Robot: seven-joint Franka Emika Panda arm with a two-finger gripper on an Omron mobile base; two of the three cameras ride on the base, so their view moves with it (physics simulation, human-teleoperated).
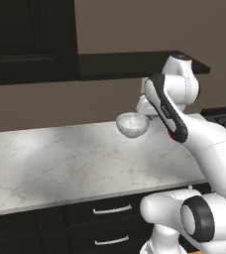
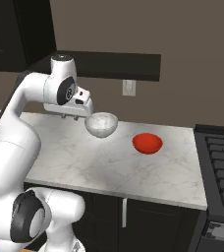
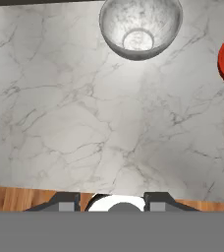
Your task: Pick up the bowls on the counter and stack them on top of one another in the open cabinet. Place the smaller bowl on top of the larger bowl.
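- Larger bowl (image 2: 101, 123) rests on the counter (image 2: 109, 162), clear of the gripper's fingers; not held.
- Smaller bowl (image 2: 147, 142) sits on the marble just right of it; cut off at hand view's edge.
- Open cabinet (image 2: 114, 64) shelf above, black.

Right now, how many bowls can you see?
2. The white speckled bowl rests on the counter, right beside the robot's hand. The red bowl sits on the counter to its right, nearer the stove. Others could be hidden behind the arm.
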